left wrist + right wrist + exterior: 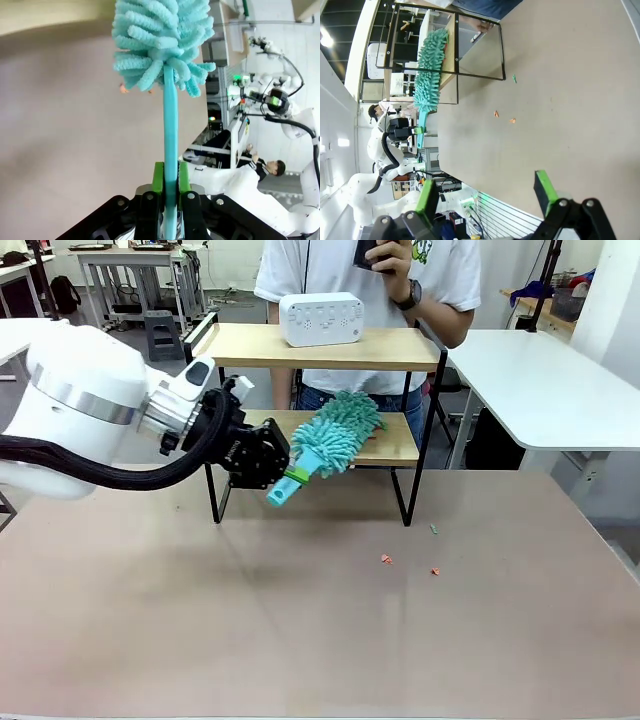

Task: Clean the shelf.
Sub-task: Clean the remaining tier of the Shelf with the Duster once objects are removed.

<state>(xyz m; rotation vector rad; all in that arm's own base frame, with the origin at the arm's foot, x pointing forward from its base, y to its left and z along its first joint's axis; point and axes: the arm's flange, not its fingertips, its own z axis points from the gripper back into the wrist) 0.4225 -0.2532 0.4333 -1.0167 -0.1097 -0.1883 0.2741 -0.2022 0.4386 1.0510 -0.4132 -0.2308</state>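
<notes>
Three scraps near shelf, white device atop

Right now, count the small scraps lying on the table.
3. A green scrap by the shelf's right front leg; a reddish scrap nearer the camera; another reddish scrap to its right. Others may be hidden.

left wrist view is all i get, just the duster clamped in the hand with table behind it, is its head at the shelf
Observer: Yes. The duster head is inside the shelf, along the lower board; whether it touches, I cannot tell.
Operator: anything on the top board
Observer: A white box stands on it, near the middle.
Operator: where's the right hand
Observer: The right hand is open and holds nothing, over the table, apart from the shelf.
</notes>
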